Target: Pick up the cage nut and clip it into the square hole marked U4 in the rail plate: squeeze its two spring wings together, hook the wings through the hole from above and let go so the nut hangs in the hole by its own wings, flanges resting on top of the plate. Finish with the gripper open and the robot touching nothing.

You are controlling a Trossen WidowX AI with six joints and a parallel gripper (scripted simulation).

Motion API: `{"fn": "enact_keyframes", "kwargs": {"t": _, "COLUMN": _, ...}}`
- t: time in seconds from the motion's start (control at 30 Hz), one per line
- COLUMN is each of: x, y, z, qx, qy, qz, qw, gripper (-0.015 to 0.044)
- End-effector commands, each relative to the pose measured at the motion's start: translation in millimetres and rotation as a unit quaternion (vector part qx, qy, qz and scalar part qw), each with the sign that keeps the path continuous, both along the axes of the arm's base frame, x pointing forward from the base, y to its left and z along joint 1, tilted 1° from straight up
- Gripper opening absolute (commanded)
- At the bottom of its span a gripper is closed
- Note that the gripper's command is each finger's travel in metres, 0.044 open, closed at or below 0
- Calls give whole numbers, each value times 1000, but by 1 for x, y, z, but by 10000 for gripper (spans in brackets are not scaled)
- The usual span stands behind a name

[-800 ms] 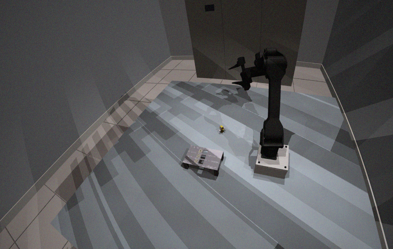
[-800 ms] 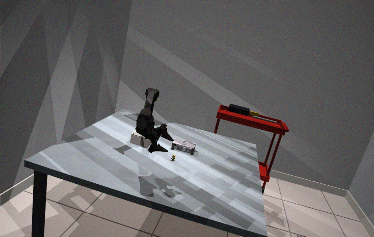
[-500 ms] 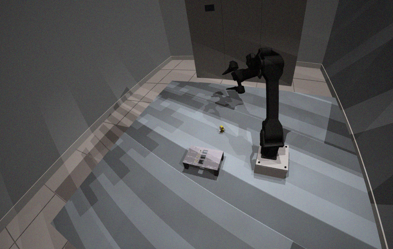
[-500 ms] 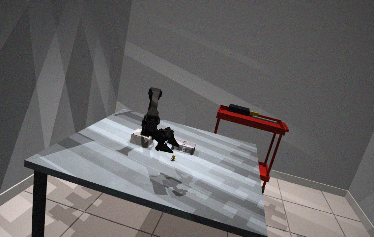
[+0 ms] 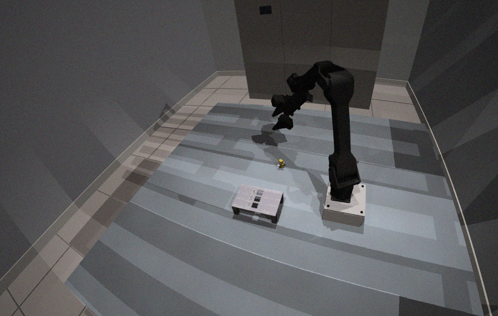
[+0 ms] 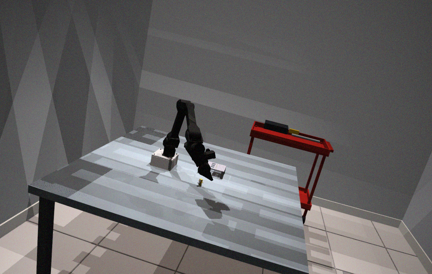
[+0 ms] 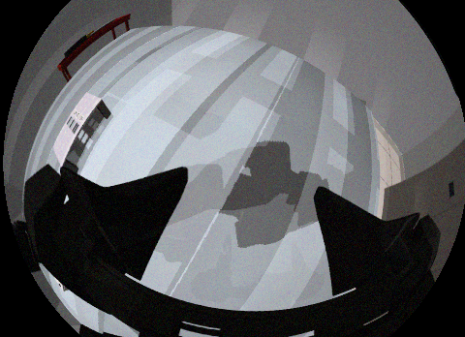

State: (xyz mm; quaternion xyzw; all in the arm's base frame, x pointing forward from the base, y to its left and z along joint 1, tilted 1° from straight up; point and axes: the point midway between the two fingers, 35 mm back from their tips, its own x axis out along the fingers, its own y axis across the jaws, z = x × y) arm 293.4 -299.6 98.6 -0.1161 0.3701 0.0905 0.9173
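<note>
the tool (image 5: 278, 117) (image 6: 211, 177) (image 7: 255, 185) hangs in the air above the desk (image 5: 219, 251) (image 6: 244, 194) (image 7: 213, 85), its two dark, pointed fingers spread wide apart with nothing between them. in the wrist view, only the striped desk surface and a dark shadow show in the gap between the fingers.

the cage nut (image 5: 281, 163) (image 6: 200, 182), small and partly yellow, sits on the desk, apart from the tool and not in the rail plate. it lies between the shadow of the tool and the rail plate in the top view; its finer shape is too small to make out.

the rail plate (image 5: 260, 198) (image 6: 218, 167) (image 7: 77, 124) stands level on short dark legs, with a row of square holes and printed marks next to them. the marks are too blurred to read surely, so i cannot tell which hole is u4.

the black arm (image 5: 341, 125) (image 6: 192, 126) rises from a pale base block (image 5: 356, 216) (image 6: 157, 161) on the desk, bends at the top and reaches down toward the tool. a red cart (image 6: 289, 141) (image 7: 97, 39) stands beyond the desk, bearing a black box (image 6: 276, 126) and a small yellow block (image 6: 293, 131).
</note>
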Motion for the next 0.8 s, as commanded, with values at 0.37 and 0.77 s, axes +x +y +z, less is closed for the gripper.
{"fn": "enact_keyframes", "kwargs": {"t": 0.37, "x": -28, "y": 130, "z": -34, "qx": 168, "qy": 316, "qz": -379, "qw": 853, "gripper": 440}}
{"fn": "enact_keyframes", "kwargs": {"t": 0.77, "x": -40, "y": 145, "z": -33, "qx": 153, "qy": 340, "qz": -445, "qw": 814, "gripper": 440}}
